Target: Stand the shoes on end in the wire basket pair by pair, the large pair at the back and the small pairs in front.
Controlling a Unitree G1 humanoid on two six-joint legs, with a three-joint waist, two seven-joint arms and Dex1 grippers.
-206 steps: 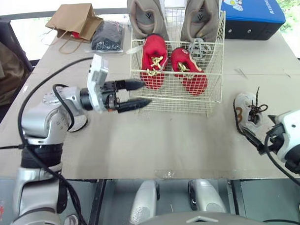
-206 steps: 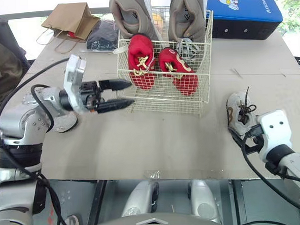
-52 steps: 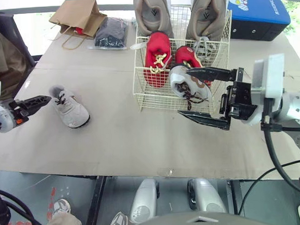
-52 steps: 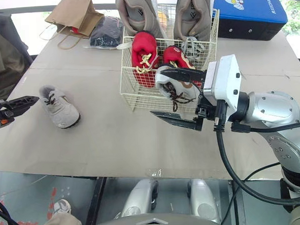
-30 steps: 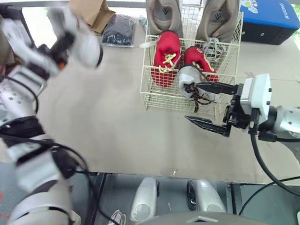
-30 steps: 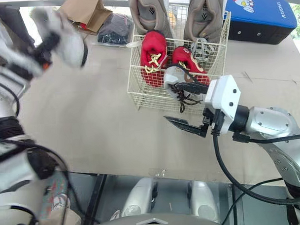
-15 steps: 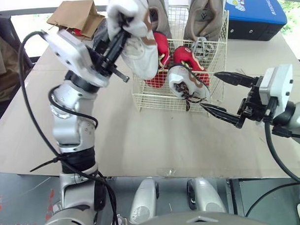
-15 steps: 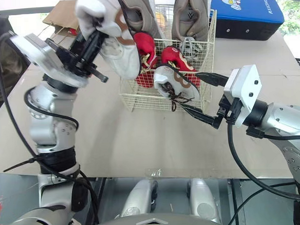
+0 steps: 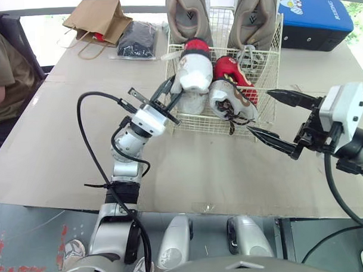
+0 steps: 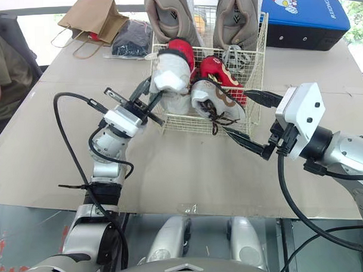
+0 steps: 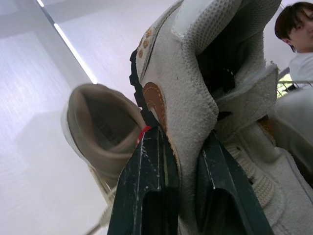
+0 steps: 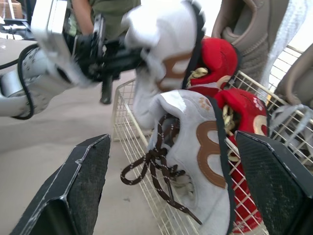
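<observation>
**Left end effector** [image 9: 170,94]: clenched on a white shoe [image 9: 192,73], with the two fingers pinching the upper beside the opening. The left wrist view confirms this. The shoe hangs roughly on end just beyond the fingertips, over the front left rim of the wire basket [image 9: 200,120]. It is not yet seated, and I cannot tell which end is down. Gripping at the collar appears intended to let the shoe drop in upright.

**Right end effector** [image 9: 259,112]: released, fingers spread wide, and touching nothing. It is above the counter [image 9: 188,162], off the basket's front right corner. A second white shoe [image 9: 231,101] lies just ahead of it, tilted against the red shoes [image 9: 238,71], with its laces trailing over the front wire.

**Contents:** the large tan shoes [image 9: 186,13] stand at the far wall, with the red pair before them.

**Assessment:** the last small pair is going in at the front. The tilted shoe likely needs righting, and its loose laces could snag.
</observation>
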